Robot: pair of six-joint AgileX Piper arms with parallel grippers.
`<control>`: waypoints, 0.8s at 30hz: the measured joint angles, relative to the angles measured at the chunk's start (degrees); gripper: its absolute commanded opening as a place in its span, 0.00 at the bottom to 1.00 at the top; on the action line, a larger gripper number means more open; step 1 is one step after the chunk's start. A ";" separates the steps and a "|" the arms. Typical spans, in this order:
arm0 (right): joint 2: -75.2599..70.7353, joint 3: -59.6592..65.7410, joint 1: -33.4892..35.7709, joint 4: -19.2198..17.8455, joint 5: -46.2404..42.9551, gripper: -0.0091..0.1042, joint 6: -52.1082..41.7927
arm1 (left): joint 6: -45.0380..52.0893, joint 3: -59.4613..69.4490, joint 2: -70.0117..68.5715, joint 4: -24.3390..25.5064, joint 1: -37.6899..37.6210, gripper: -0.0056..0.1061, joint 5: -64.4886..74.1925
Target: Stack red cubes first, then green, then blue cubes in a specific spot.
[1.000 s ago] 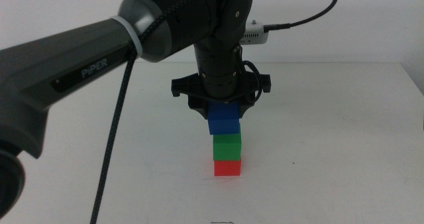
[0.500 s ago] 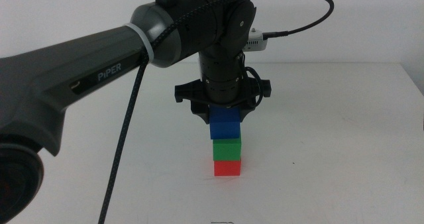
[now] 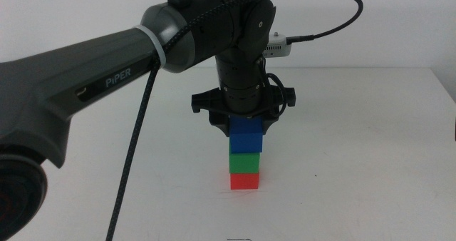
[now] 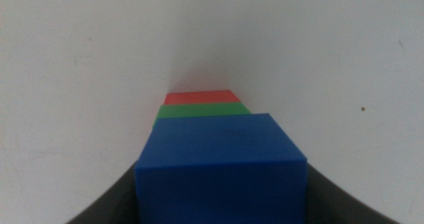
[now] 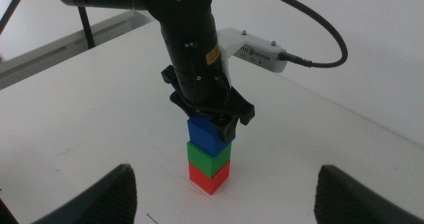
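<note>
The left hand [image 3: 246, 129] points straight down over the stack, its jaws closed against the sides of the blue cube [image 3: 246, 135], which sits on the green cube [image 3: 244, 160]. The green rests on the red cube [image 3: 244, 180], which stands on the white counter [image 3: 356, 170]. The three form one upright column, its long axis vertical; the blue is shifted slightly to the right of the two below. The left arm's grey link reads "PiPER" [image 3: 118, 79]. The right hand [image 5: 222, 197] waits well apart from the stack with its jaws spread wide and nothing between them.
</note>
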 measured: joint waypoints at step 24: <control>0.00 0.00 0.00 0.00 0.00 0.87 0.00 | 5.76 0.06 -15.34 8.36 0.00 0.89 0.67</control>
